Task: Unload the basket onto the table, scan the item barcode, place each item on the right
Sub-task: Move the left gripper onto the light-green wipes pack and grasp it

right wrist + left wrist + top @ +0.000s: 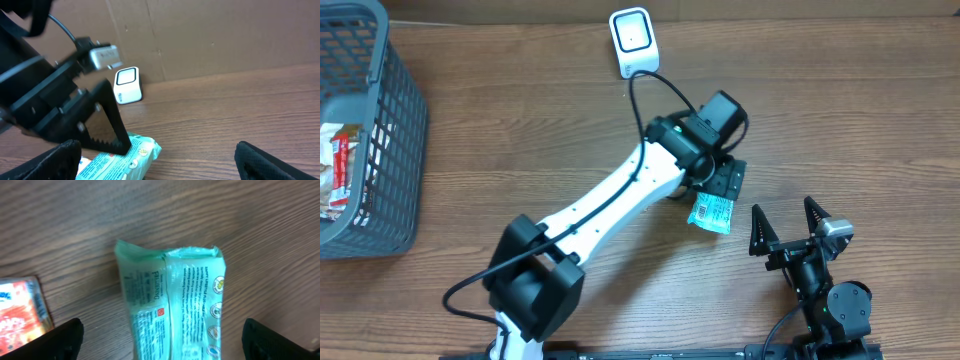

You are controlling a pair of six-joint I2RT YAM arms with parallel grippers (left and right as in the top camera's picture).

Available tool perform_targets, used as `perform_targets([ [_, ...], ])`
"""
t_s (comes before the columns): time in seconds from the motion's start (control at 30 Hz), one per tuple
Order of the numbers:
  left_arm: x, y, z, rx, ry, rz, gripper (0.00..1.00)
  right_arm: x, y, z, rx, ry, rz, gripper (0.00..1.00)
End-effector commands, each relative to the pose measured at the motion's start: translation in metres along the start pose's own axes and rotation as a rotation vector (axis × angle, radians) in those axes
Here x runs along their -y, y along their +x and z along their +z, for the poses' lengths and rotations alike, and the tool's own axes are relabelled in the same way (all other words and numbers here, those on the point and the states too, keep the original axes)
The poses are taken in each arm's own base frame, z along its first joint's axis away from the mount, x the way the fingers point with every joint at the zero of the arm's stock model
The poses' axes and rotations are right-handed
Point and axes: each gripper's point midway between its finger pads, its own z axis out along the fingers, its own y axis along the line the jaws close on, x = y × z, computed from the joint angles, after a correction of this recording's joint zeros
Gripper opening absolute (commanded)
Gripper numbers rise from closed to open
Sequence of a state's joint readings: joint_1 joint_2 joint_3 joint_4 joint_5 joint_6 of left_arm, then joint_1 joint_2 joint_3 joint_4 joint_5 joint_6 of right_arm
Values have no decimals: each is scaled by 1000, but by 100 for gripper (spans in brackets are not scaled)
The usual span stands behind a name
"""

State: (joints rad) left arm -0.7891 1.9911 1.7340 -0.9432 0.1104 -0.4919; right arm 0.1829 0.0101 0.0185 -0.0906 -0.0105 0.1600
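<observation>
A brown wood-grain table (840, 110) carries everything, and the small white box-shaped scanner (632, 40) stands at its far edge, face up in the overhead view.

Well to the left of the scanner sits a grey plastic mesh basket (395, 130), with red-and-white snack packets (338, 165) lying inside.

The white left arm with black joints (620, 195) slants up from the near edge and ends short of the scanner, a little to its right. Its left gripper (172, 340) points down with its black fingers (65, 337) spread wide. They are still well above the item, not touching it.

The black right arm (830, 300) is on the near side of the table, further right of the scanner. The right gripper (787, 225) is also spread fully and nothing lies between its fingers.

The task's item is a teal crinkled plastic packet with printed text (711, 212). It lies flat on the table on the near side of the scanner and slightly to its right, well apart from it. It sits under the left gripper, below the spread fingers.

In the left wrist view a flat red-and-white sachet (20, 310) lies near the teal packet — only its corner shows.
</observation>
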Motion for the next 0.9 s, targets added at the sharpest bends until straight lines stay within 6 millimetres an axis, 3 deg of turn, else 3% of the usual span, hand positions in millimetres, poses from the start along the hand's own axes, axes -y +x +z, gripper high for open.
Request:
perform_targets([
  [0.0,-1,1,8,11,-37,12,93,3,1,0,6,13,-3,100],
  [0.5,7,13,21,3,-100,52,93,3,1,0,6,13,-3,100],
  [0.7,12,20,29,-9,-108,57,85,3,1,0,6,13,-3,100],
  [0.87,11,24,33,-23,-115,60,85,3,1,0,6,13,-3,100],
])
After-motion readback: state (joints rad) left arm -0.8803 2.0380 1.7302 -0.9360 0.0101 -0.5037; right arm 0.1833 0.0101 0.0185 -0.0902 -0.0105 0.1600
